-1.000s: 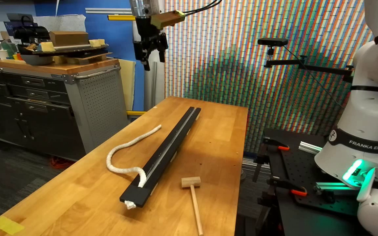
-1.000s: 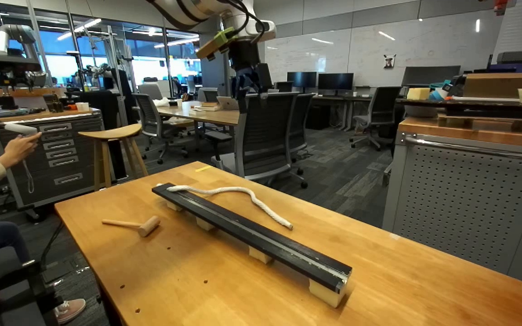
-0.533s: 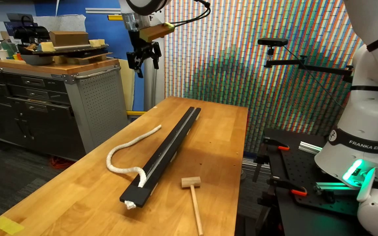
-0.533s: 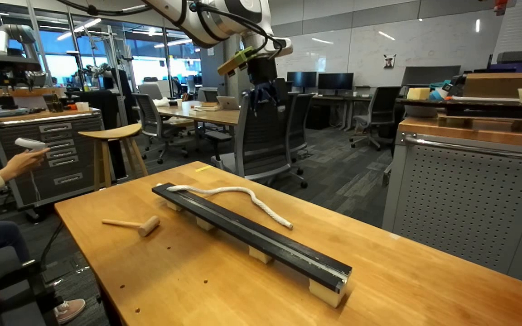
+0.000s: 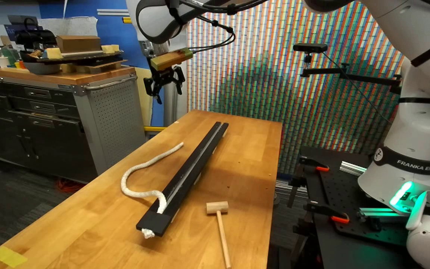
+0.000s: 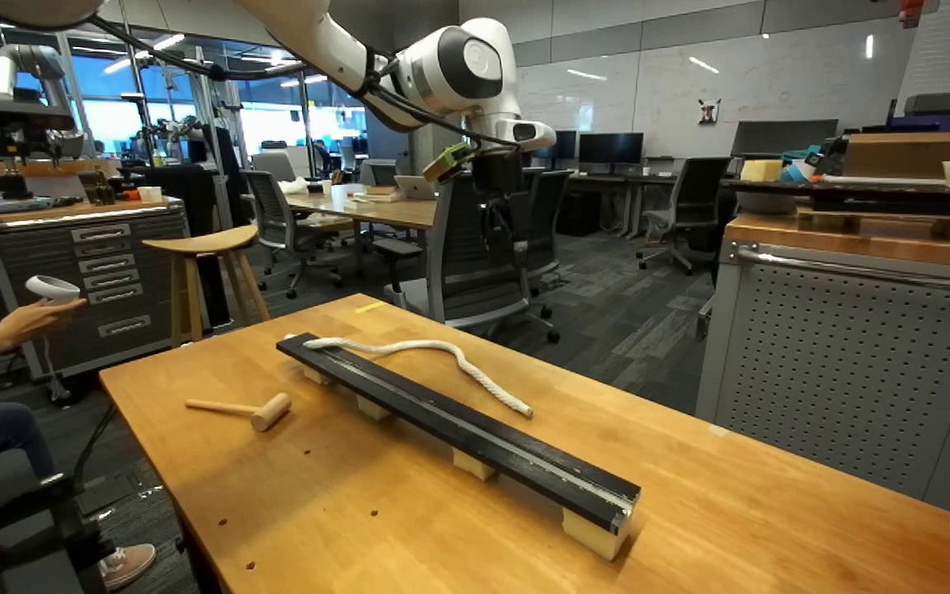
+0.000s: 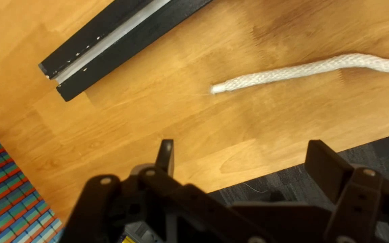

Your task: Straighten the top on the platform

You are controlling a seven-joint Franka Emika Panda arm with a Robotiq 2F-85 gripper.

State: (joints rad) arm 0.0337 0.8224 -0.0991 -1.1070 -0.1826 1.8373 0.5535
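Around the wooden table (image 5: 252, 149), in both exterior views, dark grey carpet (image 6: 648, 326) and a grey cabinet (image 5: 114, 119), wood-topped and perforated along its side. Beyond the table in an exterior view, a tall backdrop (image 5: 259, 74) of narrow orange, white, blue and green stripes, darker in patches; near it, a blue panel (image 5: 112, 30). Past the table in an exterior view, dark mesh-backed chairs (image 6: 475, 280), a wooden stool (image 6: 203, 241) and a long wood-topped desk (image 6: 392, 214); farther back, monitors (image 6: 611, 148) before a broad whiteboard (image 6: 739, 91), faintly marked and flecked with reflected light. Bright, bluish windows (image 6: 335, 120) toward the left, washed nearly white in places, and slanting white strip lights (image 6: 170, 41) high up.
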